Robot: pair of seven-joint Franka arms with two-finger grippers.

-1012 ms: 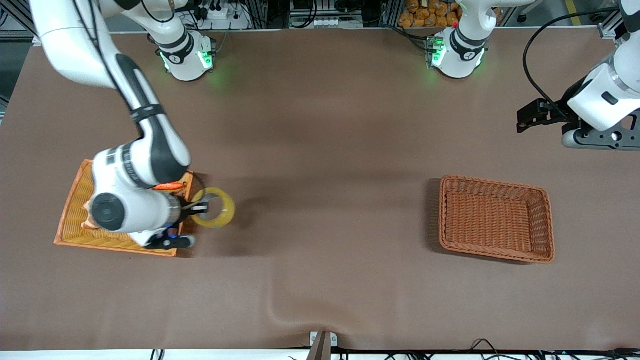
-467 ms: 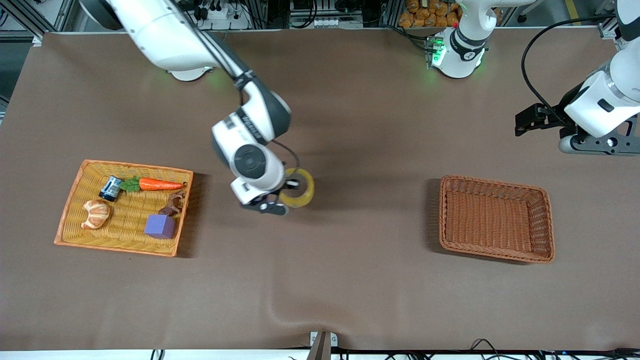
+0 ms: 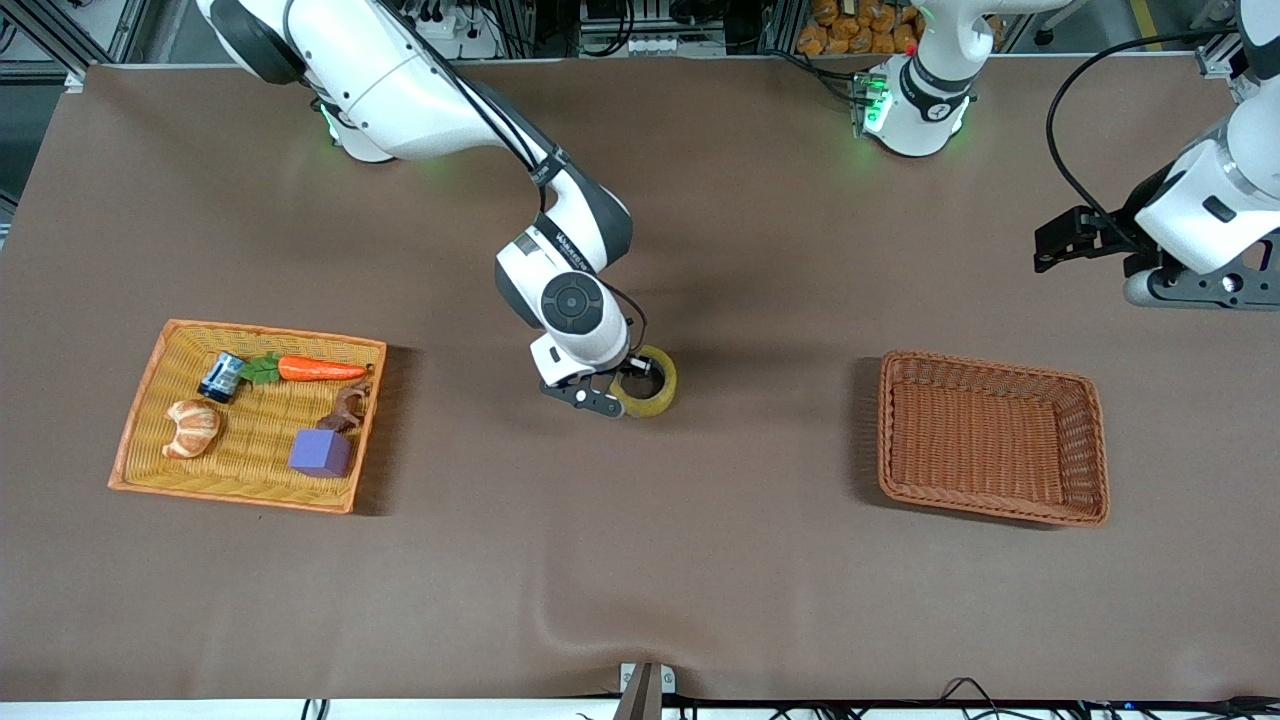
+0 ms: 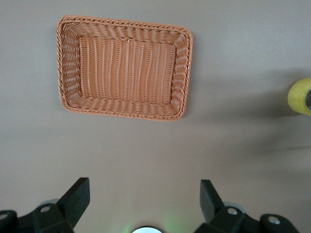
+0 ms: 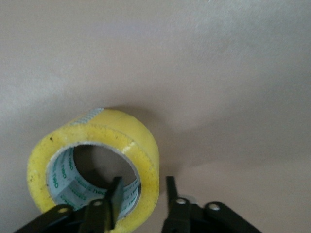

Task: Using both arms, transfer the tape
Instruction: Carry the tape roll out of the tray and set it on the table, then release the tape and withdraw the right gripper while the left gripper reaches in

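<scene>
Right gripper (image 3: pixel 628 385): over the middle of the table, fingers opening around the wall of the tape roll, one finger (image 5: pixel 114 194) inside the core and the other outside the outer face.
Tape roll (image 3: pixel 647 381): yellowish ring with a grey printed core, being let go by the right gripper between the two baskets; whether it touches the brown table (image 3: pixel 700 560) I cannot tell. It also shows at the edge of the left wrist view (image 4: pixel 301 96).
Left gripper (image 4: pixel 143 206): fingers spread wide apart with nothing between them, waiting in the air over the left arm's end of the table.
Brown wicker basket (image 3: pixel 1092 440): toward the left arm's end, nothing in it.
Orange wicker tray (image 3: pixel 140 420): toward the right arm's end; holds a carrot (image 3: pixel 318 369), a croissant (image 3: pixel 190 427), a purple cube (image 3: pixel 320 452), a small blue can (image 3: pixel 221 376) and a brown piece (image 3: pixel 349 405).
</scene>
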